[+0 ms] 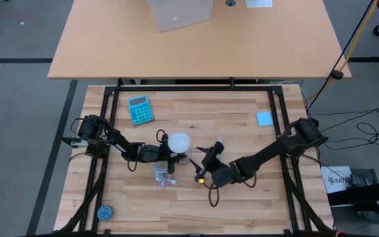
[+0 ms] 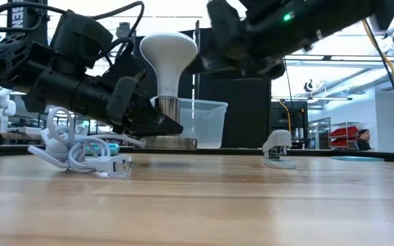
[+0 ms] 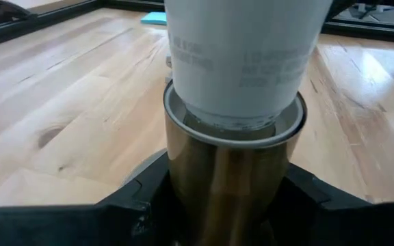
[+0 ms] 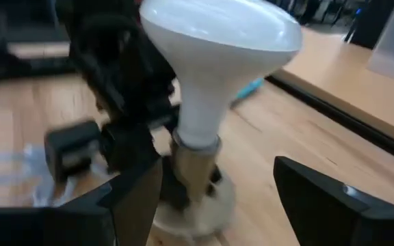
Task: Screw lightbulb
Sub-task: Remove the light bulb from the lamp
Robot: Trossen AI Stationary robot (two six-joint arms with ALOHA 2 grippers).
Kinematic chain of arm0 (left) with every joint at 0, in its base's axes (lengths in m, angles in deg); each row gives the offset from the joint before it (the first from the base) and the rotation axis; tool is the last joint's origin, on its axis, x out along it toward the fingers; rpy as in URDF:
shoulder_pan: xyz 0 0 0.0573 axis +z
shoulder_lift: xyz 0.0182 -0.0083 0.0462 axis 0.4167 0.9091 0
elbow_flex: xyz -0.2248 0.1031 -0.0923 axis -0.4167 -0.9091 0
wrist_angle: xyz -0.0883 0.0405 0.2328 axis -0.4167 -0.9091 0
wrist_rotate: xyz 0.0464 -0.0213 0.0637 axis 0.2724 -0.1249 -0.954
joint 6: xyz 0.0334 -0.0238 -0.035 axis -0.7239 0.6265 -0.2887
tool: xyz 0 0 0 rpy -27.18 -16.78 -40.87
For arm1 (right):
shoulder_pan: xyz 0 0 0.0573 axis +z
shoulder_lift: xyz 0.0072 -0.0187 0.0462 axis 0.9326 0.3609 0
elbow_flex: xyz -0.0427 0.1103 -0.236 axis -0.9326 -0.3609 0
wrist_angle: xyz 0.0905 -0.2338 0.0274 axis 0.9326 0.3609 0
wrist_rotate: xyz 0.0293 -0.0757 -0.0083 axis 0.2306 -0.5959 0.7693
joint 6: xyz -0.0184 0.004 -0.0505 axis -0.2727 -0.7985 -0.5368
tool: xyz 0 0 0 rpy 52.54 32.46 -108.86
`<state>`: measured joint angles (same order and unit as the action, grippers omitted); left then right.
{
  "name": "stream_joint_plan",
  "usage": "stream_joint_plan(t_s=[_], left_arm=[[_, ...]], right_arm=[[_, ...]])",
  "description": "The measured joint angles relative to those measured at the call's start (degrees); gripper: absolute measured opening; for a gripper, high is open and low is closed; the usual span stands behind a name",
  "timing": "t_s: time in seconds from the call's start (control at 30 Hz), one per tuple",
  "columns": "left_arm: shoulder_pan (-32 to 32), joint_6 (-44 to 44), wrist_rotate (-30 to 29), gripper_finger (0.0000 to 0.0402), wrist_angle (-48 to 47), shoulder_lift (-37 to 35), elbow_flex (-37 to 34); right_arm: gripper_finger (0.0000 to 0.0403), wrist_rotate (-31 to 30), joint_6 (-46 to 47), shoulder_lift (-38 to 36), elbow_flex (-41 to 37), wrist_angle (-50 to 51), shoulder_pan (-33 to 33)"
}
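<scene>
The white lightbulb (image 2: pixel 168 58) stands upright, dome up, with its narrow neck (image 3: pixel 245 68) seated in a shiny metal socket (image 3: pixel 228 178). The socket's round base (image 4: pixel 197 212) rests on the wooden table. My left gripper (image 2: pixel 152 119) comes in from the table's left and is shut on the socket. My right gripper (image 4: pixel 217 174) hovers on the bulb's right side (image 1: pixel 204 160). It is open, with its two fingers spread wide and the bulb and socket ahead of them, and it touches nothing. My left gripper pinches the socket's metal cylinder (image 3: pixel 183 184) between its two fingers, one on either side, below the bulb's neck. The fingers come nearly level from the table's left, slanting a little down. The socket stays upright with its base on the table.
A white cord with a plug (image 2: pixel 91 158) lies coiled just in front of the socket (image 1: pixel 163 174). On the table are also a blue calculator (image 1: pixel 140 110), a small blue pad (image 1: pixel 264 118), a blue ball (image 1: pixel 104 212) and a white stapler-like item (image 2: pixel 278 149).
</scene>
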<state>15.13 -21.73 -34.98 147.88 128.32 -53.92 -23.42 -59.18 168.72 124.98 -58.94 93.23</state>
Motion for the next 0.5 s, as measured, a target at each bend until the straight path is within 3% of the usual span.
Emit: stream_joint_plan(t_s=[0.27,0.5], left_arm=[[0.00,0.29,-1.25,0.0176,0.11,0.00,0.00],[0.00,1.20,-1.97,0.0176,0.08,0.00,0.00]], right_arm=[[0.0272,-0.91,-6.77,13.65,0.06,-34.13,-1.66],[0.0272,-0.85,-9.54,18.70,2.59,-40.66,-4.80]])
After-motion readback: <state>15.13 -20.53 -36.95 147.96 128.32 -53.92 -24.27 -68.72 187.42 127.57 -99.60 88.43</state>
